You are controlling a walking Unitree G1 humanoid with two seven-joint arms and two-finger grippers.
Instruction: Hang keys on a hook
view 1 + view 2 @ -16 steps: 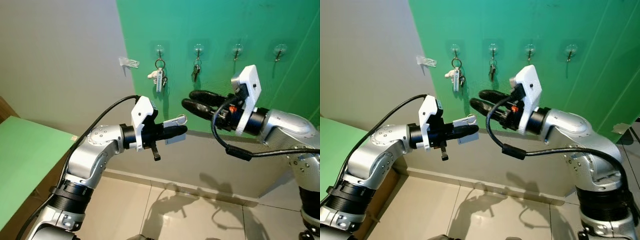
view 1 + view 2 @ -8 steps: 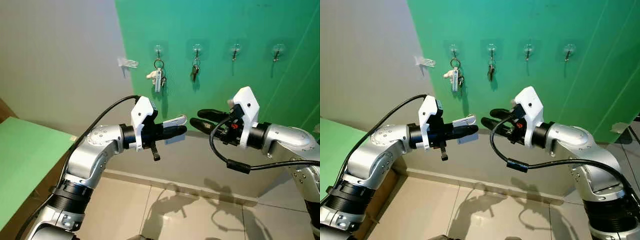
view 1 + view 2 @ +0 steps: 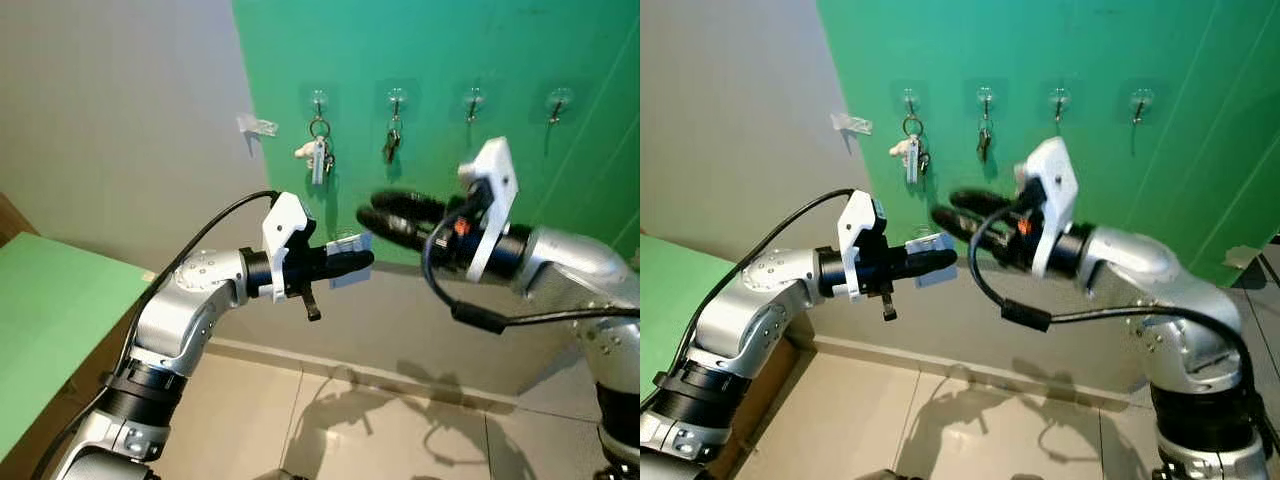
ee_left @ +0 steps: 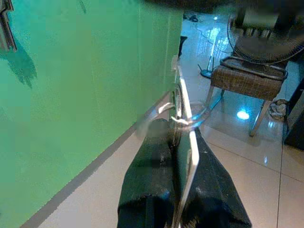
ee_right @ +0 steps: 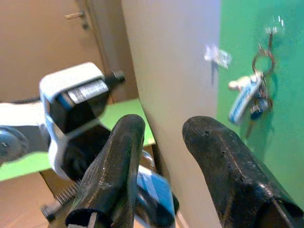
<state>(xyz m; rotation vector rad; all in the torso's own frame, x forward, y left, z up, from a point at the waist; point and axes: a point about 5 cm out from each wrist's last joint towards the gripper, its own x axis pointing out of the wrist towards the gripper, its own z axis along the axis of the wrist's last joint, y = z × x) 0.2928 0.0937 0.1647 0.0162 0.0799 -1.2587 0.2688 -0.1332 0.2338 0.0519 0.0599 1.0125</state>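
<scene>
My left gripper is shut on a key set: a metal ring and a blue-and-white tag stick out past its tips. In the left wrist view the ring sits just beyond the closed fingers. My right gripper is open, blurred, just above and right of the ring, apart from it. On the green wall is a row of clear hooks. Key bunches hang on the left two. The third hook and fourth hook are bare.
A small piece of clear tape is stuck on the grey wall left of the hooks. A green tabletop lies at my lower left. Tiled floor lies below. The left wrist view has a wicker stool on the floor.
My right gripper dropped down and right half a second ago, then swung back up and left to just above the held key ring. The left arm stayed still, but its key ring swung.
</scene>
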